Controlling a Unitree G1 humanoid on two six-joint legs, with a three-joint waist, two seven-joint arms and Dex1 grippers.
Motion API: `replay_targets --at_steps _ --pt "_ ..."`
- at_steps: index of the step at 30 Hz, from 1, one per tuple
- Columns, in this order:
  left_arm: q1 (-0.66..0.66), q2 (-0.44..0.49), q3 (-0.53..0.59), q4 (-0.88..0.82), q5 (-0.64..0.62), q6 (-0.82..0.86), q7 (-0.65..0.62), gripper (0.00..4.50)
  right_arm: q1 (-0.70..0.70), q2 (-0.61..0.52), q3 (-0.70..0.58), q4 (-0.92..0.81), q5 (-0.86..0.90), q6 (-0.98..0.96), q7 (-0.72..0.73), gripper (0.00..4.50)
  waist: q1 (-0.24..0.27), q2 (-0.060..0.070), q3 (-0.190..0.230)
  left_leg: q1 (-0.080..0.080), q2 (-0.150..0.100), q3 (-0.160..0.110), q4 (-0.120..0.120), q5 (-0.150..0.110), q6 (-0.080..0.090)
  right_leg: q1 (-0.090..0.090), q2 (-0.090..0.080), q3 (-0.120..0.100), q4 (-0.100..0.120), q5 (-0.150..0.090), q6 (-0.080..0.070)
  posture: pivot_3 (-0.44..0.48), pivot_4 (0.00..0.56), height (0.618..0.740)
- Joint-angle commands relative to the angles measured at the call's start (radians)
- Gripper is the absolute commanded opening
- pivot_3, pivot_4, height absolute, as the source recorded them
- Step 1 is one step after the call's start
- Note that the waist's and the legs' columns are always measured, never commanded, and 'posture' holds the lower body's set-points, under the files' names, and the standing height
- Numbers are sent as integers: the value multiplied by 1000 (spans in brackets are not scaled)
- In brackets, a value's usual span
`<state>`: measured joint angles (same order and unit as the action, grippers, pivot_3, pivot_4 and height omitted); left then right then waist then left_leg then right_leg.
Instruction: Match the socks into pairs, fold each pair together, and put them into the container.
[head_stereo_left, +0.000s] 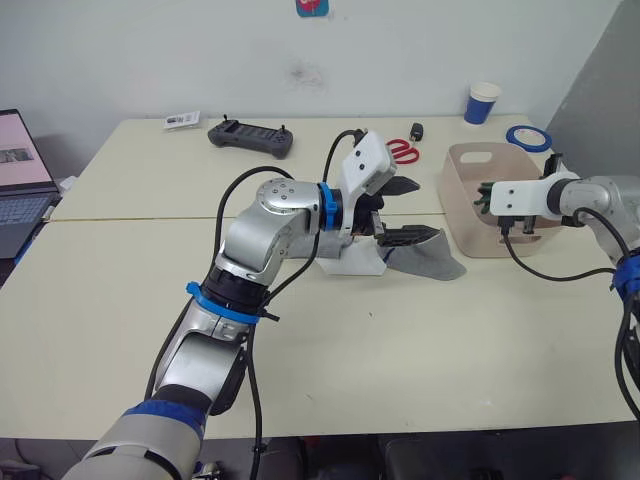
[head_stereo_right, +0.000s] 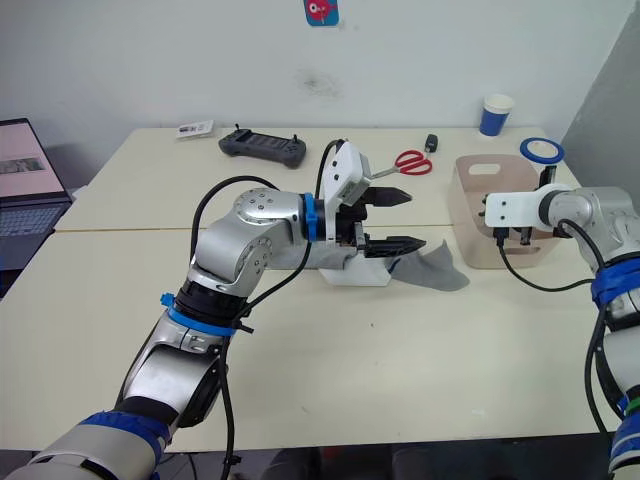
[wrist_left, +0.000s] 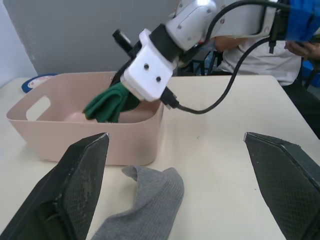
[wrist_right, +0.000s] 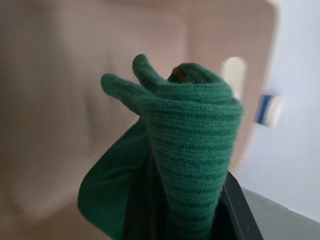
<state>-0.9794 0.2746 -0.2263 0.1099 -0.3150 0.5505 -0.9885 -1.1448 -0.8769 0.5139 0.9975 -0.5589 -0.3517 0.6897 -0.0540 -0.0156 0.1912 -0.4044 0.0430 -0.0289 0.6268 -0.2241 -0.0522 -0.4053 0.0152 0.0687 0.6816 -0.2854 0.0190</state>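
Left gripper (head_stereo_left: 405, 212): fingers spread wide, holding nothing; poised over the grey sock, probably lining up the next pick.
White sock (head_stereo_left: 355, 262): flat under the left wrist, touching the grey one.
Grey sock (head_stereo_left: 432, 255): flat on the table (head_stereo_left: 150, 300), just beside the container's near wall.
Container (head_stereo_left: 470, 215): pink tub at table right.
Right gripper (wrist_left: 117, 97): clamped on the folded green pair (wrist_right: 190, 150), held inside the tub, likely for release.
Left wrist view: shows the green bundle at the tub's rim.
Right wrist view: shows the doubled fold up close.
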Motion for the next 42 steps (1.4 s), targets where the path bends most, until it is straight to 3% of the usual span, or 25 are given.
replay_targets --at_steps 1,7,13,19,25,31,37,42 --pt "2 7 27 -45 -16 5 14 4499 -70 9 -7 81 -17 -43 45 314 0 0 0 0 0 1 0 0 0 0 0 1 0 0 0 0 150 740" --pt "4 12 25 -46 -14 3 20 4500 -176 42 -44 159 20 -29 207 2377 -4 0 0 2 0 3 0 0 0 0 0 3 1 1 1 0 150 740" --pt "-1 13 21 -35 -9 -6 17 4500 -244 30 -58 198 16 -18 272 4479 -1 0 0 2 0 3 0 0 0 0 0 3 1 1 1 0 150 740" --pt "-1 15 19 -32 -6 -10 15 4500 -244 7 -108 152 78 -17 419 4479 0 0 0 2 0 3 0 0 0 0 0 3 1 1 1 0 150 740" --pt "12 32 14 -38 0 -14 5 4500 -216 -45 -206 -40 217 104 651 4479 -2 0 0 3 0 3 0 0 0 0 0 3 3 1 1 0 150 740" --pt "33 73 18 -62 -5 -9 -17 4500 -157 -64 -286 -213 292 219 654 4479 -2 0 0 4 0 3 1 -1 1 0 0 3 6 1 1 0 150 740" --pt "272 288 131 -241 -65 20 -77 4500 174 -30 -516 -735 516 491 545 4479 -11 1 -1 6 2 3 2 0 0 0 1 3 13 1 1 0 150 740" --pt "506 400 265 -337 -86 44 -14 4500 485 5 -634 -1103 614 694 426 4479 3 1 -1 5 3 0 3 -2 3 0 1 1 16 0 1 0 150 740"
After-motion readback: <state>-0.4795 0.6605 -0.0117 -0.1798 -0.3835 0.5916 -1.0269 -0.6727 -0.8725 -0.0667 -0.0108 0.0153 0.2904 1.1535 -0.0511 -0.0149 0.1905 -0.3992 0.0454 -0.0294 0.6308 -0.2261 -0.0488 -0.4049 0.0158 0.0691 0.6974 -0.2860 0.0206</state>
